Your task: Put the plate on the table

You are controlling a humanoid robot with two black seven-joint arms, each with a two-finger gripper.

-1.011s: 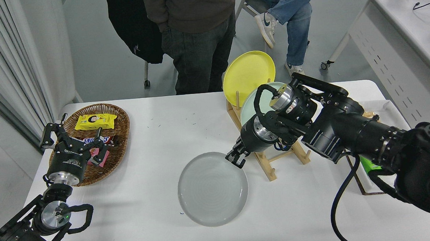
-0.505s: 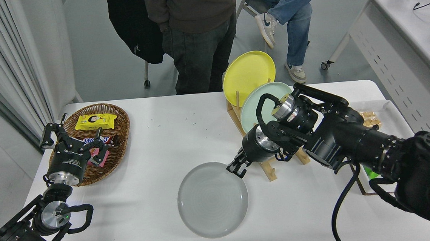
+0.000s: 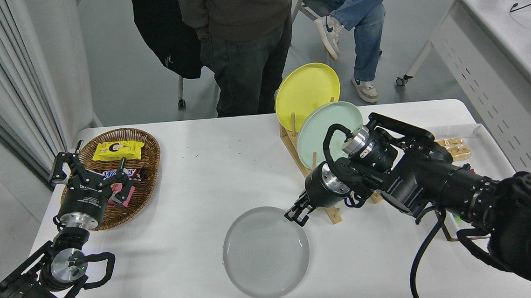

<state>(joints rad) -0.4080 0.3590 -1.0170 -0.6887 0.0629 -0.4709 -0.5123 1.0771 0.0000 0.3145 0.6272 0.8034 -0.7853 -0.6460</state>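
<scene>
Plate: flat on the counter.
Right gripper: at its far-right rim, fingers pinching it.
Left gripper: parked at the left, fingers spread.

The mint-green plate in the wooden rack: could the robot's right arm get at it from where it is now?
Probably yes. The mint-green plate stands upright in the wooden rack right behind the right arm's wrist, its near face uncovered. The right gripper is at the grey plate's rim and would have to leave it first.
</scene>
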